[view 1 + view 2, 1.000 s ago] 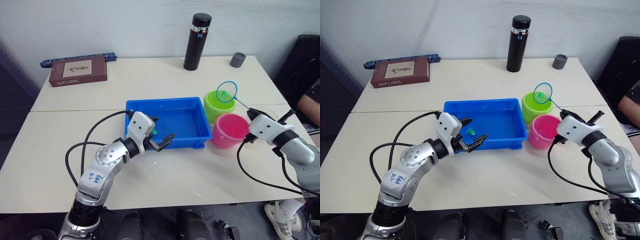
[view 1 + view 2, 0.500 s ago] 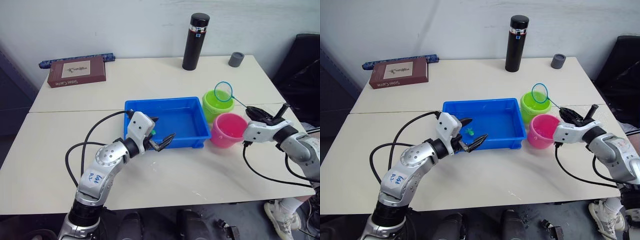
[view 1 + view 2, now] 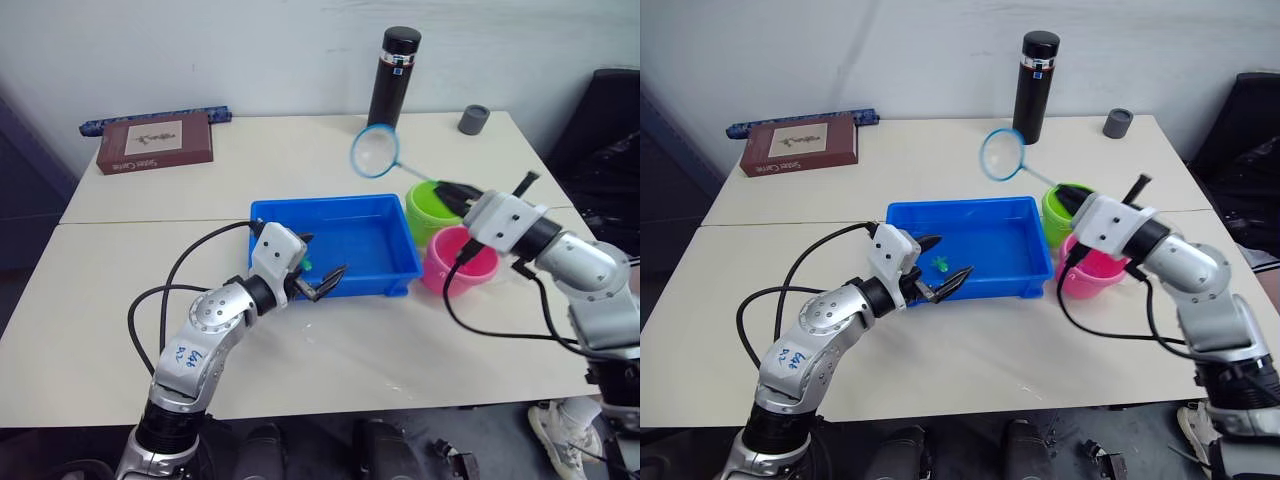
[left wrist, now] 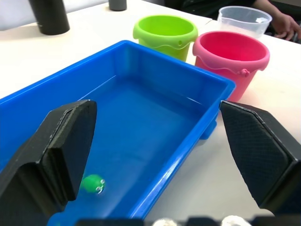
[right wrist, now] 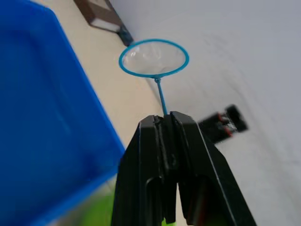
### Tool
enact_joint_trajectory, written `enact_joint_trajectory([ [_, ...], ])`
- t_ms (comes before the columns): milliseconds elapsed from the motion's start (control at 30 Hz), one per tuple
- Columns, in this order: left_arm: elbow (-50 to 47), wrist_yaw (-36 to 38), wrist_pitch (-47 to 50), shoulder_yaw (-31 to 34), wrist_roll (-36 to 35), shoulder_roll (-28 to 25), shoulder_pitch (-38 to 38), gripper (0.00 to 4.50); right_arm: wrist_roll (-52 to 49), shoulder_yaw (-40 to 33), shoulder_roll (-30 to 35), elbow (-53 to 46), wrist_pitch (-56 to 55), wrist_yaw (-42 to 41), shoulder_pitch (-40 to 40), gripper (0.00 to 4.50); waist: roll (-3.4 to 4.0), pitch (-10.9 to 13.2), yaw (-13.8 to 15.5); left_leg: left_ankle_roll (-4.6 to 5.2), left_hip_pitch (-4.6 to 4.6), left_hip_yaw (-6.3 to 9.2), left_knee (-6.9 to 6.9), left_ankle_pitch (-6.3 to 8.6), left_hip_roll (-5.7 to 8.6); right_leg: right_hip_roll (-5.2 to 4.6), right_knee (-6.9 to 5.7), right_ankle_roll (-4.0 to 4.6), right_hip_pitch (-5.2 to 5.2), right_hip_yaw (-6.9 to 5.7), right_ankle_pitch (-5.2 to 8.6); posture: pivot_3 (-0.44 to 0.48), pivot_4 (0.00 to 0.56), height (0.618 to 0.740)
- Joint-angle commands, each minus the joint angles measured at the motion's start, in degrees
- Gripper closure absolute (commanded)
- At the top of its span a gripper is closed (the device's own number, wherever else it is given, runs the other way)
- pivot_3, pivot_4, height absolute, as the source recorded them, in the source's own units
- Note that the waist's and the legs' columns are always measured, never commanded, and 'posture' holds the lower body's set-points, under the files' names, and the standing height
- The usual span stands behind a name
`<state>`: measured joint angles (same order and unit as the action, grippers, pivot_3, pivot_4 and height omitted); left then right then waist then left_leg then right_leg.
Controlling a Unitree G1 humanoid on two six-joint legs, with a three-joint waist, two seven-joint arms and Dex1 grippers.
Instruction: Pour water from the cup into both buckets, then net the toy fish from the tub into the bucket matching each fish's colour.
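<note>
Pink bucket (image 3: 462,262) partly behind the right arm.

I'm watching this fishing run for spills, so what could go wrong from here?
The right tool pinches only the end of the net handle, so the long lever might twist or slip as it swings. Its arm passes just over the green bucket and pink bucket, and a low dip could tip one. The left tool sits open at the tub rim near a green fish, where the net could collide with it.
</note>
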<state>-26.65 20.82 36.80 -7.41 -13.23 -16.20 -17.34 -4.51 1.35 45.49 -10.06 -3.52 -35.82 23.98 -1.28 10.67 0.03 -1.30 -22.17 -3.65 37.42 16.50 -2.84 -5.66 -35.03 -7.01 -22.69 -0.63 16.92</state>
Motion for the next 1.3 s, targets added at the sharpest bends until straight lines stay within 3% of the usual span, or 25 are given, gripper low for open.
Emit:
enact_joint_trajectory([
  [33,-3.66,-0.75,0.00,0.83,-0.19,-0.06,0.65,0.02,-1.68,0.29,-0.85,-3.19,2.87,-2.46,-0.26,4.50,0.00,0.00,0.05,0.02,-0.01,0.00,0.02,0.01,0.00,-0.01,0.00,0.00,0.00,0.00,0.00,0.000,0.150,0.740],
  [367,-7.05,-4.57,4.50,2.48,0.58,0.05,3.87,0.02,3.14,6.96,-3.34,7.37,-3.41,-6.89,-0.64,4.50,0.00,0.00,-0.31,0.06,0.04,-0.01,0.00,0.04,0.00,0.01,-0.01,0.03,0.01,0.00,0.01,0.000,0.150,0.740],
  [1067,-11.85,-11.64,10.82,3.69,2.99,0.48,7.42,0.02,8.37,11.41,-7.99,27.89,-15.35,-11.44,6.78,4.50,0.00,0.00,-0.37,0.01,0.04,-0.02,0.02,0.01,0.01,0.00,-0.07,0.03,-0.01,0.01,0.01,0.000,0.150,0.740],
  [1300,-12.18,-11.86,11.01,3.48,2.97,0.75,7.47,0.02,7.38,12.29,-9.73,27.10,-15.71,-13.54,6.23,4.50,0.00,0.00,-0.35,-0.01,0.06,-0.02,0.02,0.01,0.00,0.00,-0.08,0.03,0.00,0.01,0.01,0.000,0.150,0.740],
])
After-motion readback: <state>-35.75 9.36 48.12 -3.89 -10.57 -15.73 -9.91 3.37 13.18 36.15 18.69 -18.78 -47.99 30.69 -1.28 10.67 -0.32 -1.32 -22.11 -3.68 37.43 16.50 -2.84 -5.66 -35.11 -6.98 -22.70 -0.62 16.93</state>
